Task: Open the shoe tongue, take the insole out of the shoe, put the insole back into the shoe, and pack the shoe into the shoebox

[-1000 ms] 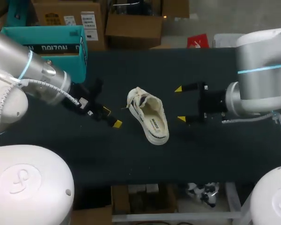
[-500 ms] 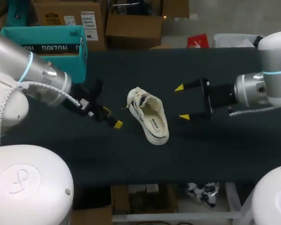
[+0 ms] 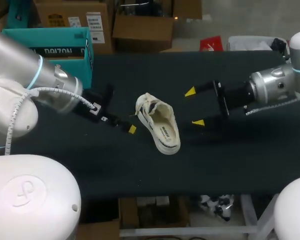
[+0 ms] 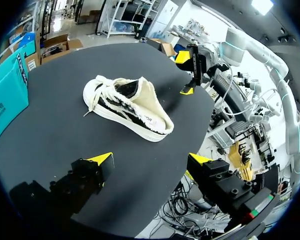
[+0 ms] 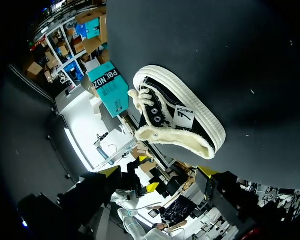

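Shoe (image 3: 158, 124) lies at mid-table between both grippers, its long axis crosswise to them. Left gripper (image 4: 150, 160), fingers apart and empty, is nearer its side than right gripper (image 3: 194, 107), also spread.

robot lab with storage shelves (image 4: 121, 17), cardboard boxes (image 3: 142, 26)
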You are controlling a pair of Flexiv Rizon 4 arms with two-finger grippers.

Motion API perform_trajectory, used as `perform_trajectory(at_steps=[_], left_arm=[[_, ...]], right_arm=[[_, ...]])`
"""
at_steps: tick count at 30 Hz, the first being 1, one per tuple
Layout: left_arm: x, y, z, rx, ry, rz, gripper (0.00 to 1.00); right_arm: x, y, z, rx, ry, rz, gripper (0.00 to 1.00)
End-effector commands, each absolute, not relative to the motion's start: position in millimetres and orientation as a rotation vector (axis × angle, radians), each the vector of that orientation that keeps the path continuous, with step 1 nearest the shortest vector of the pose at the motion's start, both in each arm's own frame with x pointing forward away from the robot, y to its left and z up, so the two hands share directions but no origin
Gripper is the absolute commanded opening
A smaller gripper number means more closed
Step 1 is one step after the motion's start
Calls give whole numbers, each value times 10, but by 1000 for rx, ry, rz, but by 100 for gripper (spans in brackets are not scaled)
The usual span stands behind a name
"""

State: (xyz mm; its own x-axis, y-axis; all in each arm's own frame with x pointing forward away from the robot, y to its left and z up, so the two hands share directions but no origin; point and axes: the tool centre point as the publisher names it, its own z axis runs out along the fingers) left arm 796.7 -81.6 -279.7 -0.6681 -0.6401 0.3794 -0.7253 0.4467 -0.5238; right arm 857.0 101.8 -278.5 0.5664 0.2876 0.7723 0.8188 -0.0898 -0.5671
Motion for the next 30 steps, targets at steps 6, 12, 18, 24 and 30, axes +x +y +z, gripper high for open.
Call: perform_trajectory(at_steps=[6,12,18,24,30], left_arm=[[8034,-872,-2838,1218,-2566,1008,100],[8034,-872,-2838,1218,-2566,1008,100],[8034,-872,-2838,1218,-2566,1008,100],[7924,-1185,-3021,1654,-2440,1015,100],[7837,-1242,-3058,1889,-2348,959,100]], right_arm=[[8374,1055,-2626,-1996,-879,-836,100],[8353,1051,-2601,-2035,-851,-884,100],[8353,1051,-2601,-2035,-851,-884,100],[8391,996,-2568,-2005,-933,-888,100],[8573,923,-2500,-1933,-1090,-791,100]])
